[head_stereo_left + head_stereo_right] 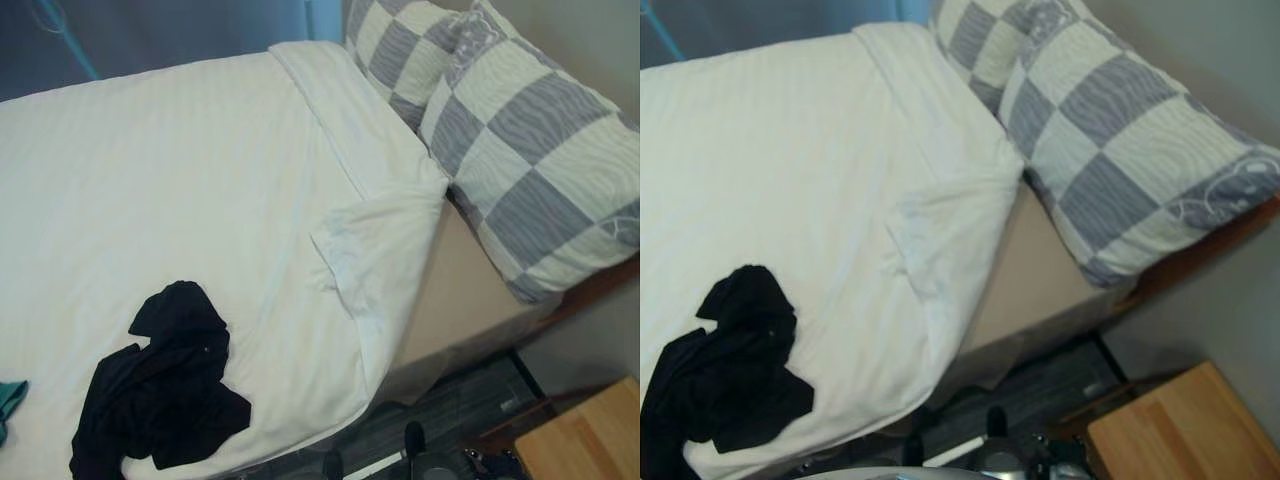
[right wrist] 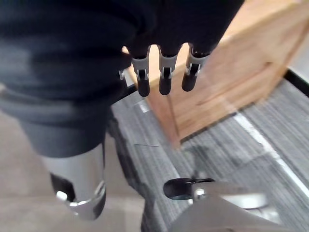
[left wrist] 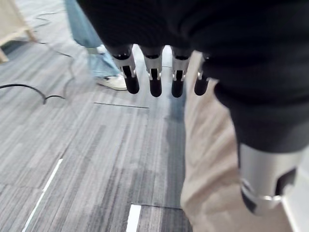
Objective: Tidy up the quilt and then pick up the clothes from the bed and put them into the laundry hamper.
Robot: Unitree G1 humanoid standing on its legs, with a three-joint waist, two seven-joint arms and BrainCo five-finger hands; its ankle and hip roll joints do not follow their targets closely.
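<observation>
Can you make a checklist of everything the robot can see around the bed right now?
Surface: bed with tan mattress side showing at the near right edge.
Job's things: white quilt spread over the bed, its near right corner folded back; black clothes crumpled on the quilt; a teal cloth at the left edge.
Clutter: two grey-and-cream checked pillows at the head of the bed.
Robot hands: left robot hand hangs over the floor, fingers relaxed, empty; right robot hand hangs by a wooden nightstand, fingers relaxed, empty.
Cables: a dark cable on the floor.
Surroundings: grey striped carpet; a person's shoe and trouser leg.
</observation>
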